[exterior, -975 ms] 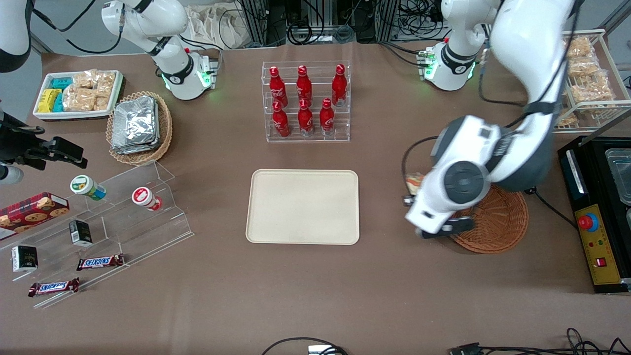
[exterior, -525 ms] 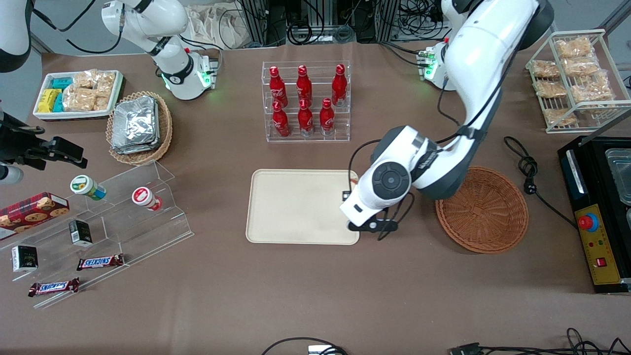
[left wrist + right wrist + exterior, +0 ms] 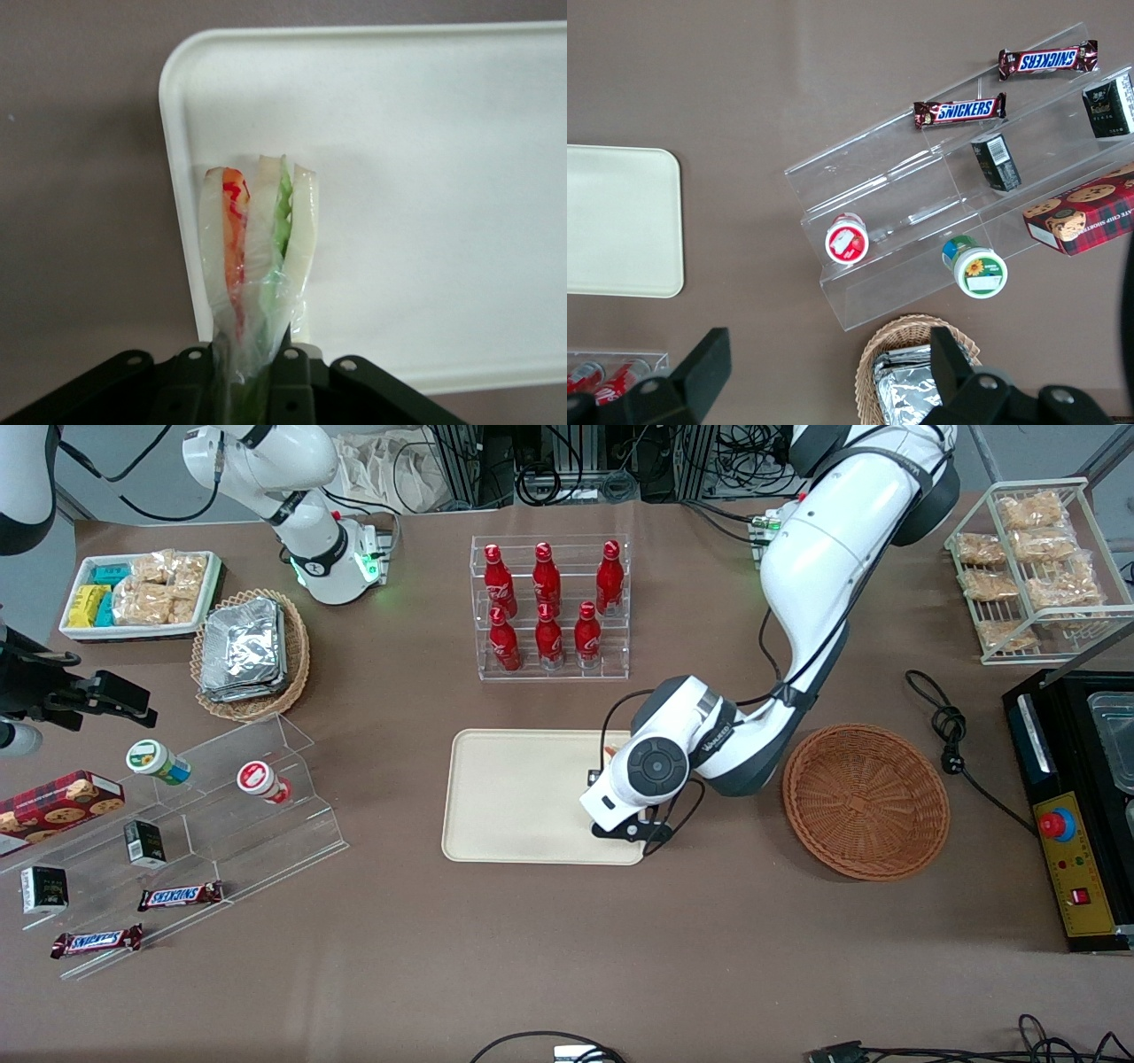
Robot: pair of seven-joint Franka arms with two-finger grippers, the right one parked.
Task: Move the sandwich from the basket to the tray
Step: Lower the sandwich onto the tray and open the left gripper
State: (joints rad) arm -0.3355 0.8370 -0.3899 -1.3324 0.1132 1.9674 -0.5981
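The gripper (image 3: 251,372) pinches the wrapped sandwich (image 3: 255,257) above the cream tray (image 3: 523,797), which lies on the brown table (image 3: 567,957) beside the wicker basket (image 3: 866,802).

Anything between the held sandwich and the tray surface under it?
Nothing visible. The gripper holds the sandwich over the tray near the rim closest to the basket; the tray surface beneath it is bare.

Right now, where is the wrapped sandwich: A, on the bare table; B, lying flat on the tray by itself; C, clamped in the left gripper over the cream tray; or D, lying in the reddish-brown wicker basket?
C: the gripper is shut on the sandwich, held over the tray near its corner; the basket holds nothing.
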